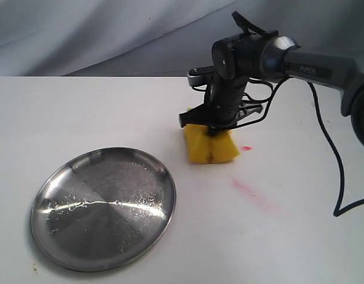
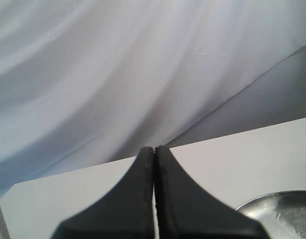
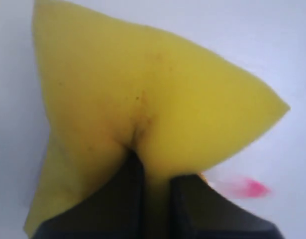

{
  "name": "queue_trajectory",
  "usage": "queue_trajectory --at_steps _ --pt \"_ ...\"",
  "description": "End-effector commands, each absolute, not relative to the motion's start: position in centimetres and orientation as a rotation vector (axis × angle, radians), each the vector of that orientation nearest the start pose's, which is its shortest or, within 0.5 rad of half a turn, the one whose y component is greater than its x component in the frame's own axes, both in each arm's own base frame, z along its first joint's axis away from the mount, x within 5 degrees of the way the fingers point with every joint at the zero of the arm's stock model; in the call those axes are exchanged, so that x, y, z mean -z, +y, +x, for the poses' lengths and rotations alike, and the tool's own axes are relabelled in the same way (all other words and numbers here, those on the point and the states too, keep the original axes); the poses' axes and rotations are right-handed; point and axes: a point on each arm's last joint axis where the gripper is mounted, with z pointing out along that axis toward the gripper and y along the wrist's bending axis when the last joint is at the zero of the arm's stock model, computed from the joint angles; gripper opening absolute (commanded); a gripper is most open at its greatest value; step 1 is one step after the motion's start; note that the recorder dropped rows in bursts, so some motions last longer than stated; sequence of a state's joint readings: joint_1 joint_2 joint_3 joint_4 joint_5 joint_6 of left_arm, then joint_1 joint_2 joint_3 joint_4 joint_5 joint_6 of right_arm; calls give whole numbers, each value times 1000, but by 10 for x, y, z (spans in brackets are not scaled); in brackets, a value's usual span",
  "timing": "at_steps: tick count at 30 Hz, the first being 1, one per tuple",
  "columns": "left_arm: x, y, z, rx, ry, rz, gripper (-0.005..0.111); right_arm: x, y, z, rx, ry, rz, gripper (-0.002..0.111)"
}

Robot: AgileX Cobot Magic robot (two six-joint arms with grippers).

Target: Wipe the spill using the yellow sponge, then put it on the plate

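Plate (image 1: 105,208) sits well off to one side of the right gripper (image 1: 219,129). Sponge (image 1: 210,147) is directly under that gripper, fingers clamped on its middle, base on the table (image 1: 81,118). Soft, light foam that dents at the pinch, so a mid-block hold looks secure. Long axis lies flat, crosswise to the fingers, corners flaring out. Spill visible, a pink-red smear beside the sponge. Left gripper (image 2: 154,155) is pressed together on nothing.

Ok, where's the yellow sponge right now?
In the exterior view the yellow sponge is right of centre on the table, pinched in the right tool, beyond and right of the plate.
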State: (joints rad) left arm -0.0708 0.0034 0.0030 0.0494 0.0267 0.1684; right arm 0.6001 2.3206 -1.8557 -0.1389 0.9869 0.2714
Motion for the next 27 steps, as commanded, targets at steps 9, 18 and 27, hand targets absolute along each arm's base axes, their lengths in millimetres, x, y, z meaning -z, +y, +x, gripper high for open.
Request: queue_trajectory --at_steps 9,18,27 --pt "-211 -4 56 -107 1493 203 0 -142 245 403 305 2865 -594 0" --pt "-211 -4 56 -107 1493 203 0 -145 304 393 -371 2744 -562 0" --pt "-211 -4 56 -107 1493 203 0 -142 281 397 5 2771 -643 0"
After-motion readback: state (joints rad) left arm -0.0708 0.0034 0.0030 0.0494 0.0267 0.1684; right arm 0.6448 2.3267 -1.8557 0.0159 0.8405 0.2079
